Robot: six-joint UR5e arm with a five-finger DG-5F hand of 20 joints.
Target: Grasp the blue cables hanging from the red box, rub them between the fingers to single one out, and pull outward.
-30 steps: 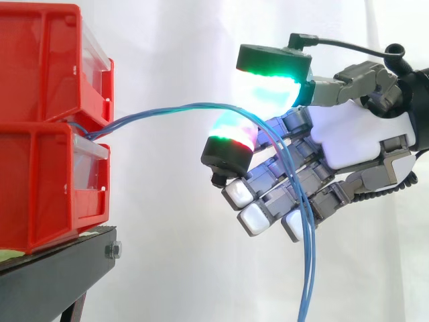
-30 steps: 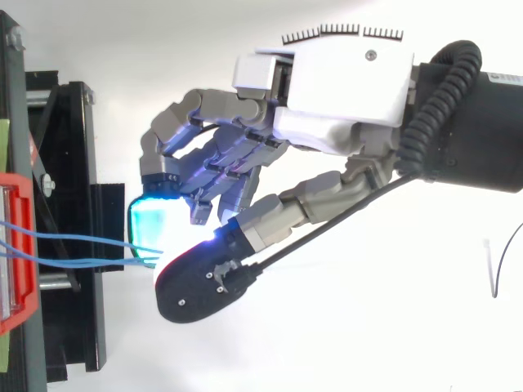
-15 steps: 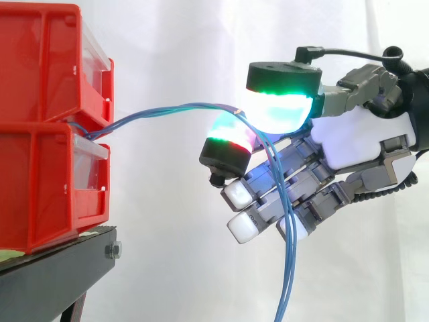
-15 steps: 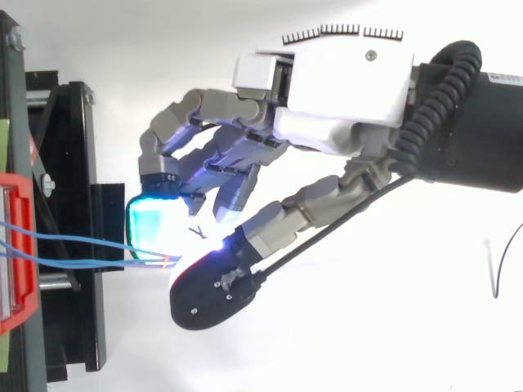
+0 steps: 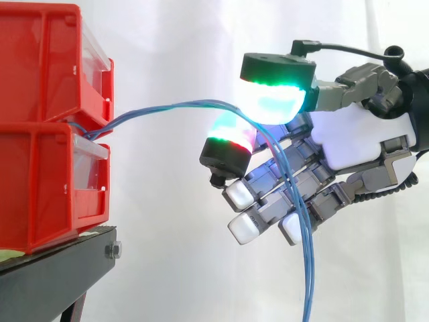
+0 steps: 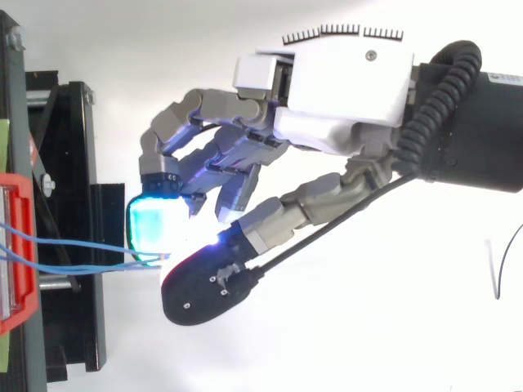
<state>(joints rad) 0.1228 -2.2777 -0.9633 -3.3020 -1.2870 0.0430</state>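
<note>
Several thin blue cables (image 5: 167, 107) run out from between the two stacked red bins (image 5: 47, 127) on the black stand (image 5: 53, 275), rising in a shallow arc to the hand (image 5: 348, 134) well off to the right. Its fingers are curled, and the green-glowing thumb (image 5: 271, 100) and a red-and-green fingertip (image 5: 231, 137) pinch the cables between them. Past the pinch the cables drop straight down across the other bent fingers and out of the bottom of the side view.
</note>
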